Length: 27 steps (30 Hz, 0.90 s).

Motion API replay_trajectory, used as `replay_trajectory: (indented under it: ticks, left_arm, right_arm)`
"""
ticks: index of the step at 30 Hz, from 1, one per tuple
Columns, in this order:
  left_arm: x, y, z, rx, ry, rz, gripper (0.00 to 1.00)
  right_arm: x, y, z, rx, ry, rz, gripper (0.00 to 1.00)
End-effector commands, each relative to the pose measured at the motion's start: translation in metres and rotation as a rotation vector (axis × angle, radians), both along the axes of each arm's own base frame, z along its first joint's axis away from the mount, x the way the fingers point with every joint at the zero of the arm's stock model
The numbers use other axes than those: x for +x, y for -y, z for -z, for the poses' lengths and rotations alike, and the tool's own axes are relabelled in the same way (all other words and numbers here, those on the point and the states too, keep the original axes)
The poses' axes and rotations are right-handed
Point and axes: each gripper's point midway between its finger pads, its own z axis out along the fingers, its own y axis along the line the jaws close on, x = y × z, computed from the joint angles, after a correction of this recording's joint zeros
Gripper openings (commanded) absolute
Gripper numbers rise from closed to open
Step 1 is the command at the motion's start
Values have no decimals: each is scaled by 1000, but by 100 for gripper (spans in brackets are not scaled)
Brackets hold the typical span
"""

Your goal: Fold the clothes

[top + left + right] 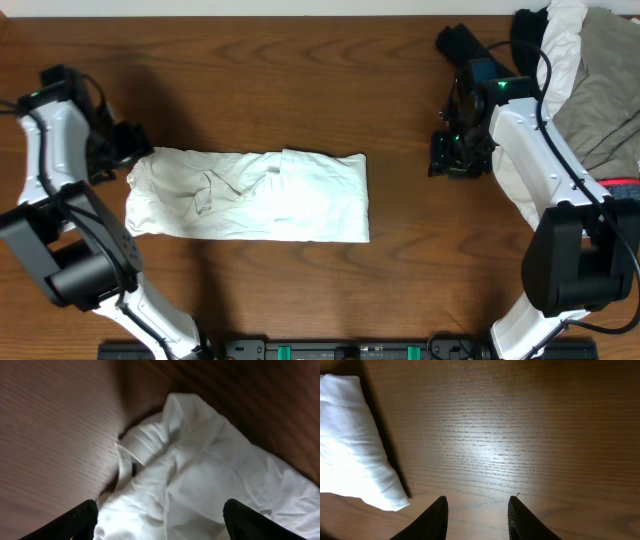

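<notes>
A white garment (250,195) lies on the bench (300,80), folded into a long strip at the centre-left of the overhead frame, its right end square and its left end rumpled. The left arm (45,150) comes in from the left edge, and its dark wrist covers the strip's upper left corner, so the left fingers (75,522) themselves cannot be made out from above.

In the left wrist view only their two dark tips show, cut off at the bottom corners of the frame. They are spread wide, with bunched white cloth filling the space between them. Whether either tip touches the fabric cannot be told. A ribbed band (142,445) of the garment curls out at centre-left — it may be a collar or a cuff, and the picture is too soft to say which.

The right arm (540,160) reaches in from the lower right of the overhead frame. The right fingers (432,520) stand parted with nothing between them, over bare wood. The garment's corner shows at the left edge of that wrist view, well apart from them.

A pile of clothes (600,80) — white and grey-brown — sits at the upper right corner, partly hidden behind the right arm and cut off by the frame.
</notes>
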Motion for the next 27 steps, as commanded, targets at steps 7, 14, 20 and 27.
replay_trajectory:
  ticks: [7,14,20,27]
  left_arm:
    - [3,3,15,-230,117,139,83]
    - [3,8,42,-282,97,202,83]
    - [-1,8,56,-300,69,224,83]
    - [-10,14,66,-324,47,243,83]
  right_arm:
    - [5,3,-11,-1,39,-5,37]
    - [5,3,-11,-1,38,-6,37]
    - [5,3,-11,-1,38,-6,37]
    - [6,3,-11,-1,43,-9,38]
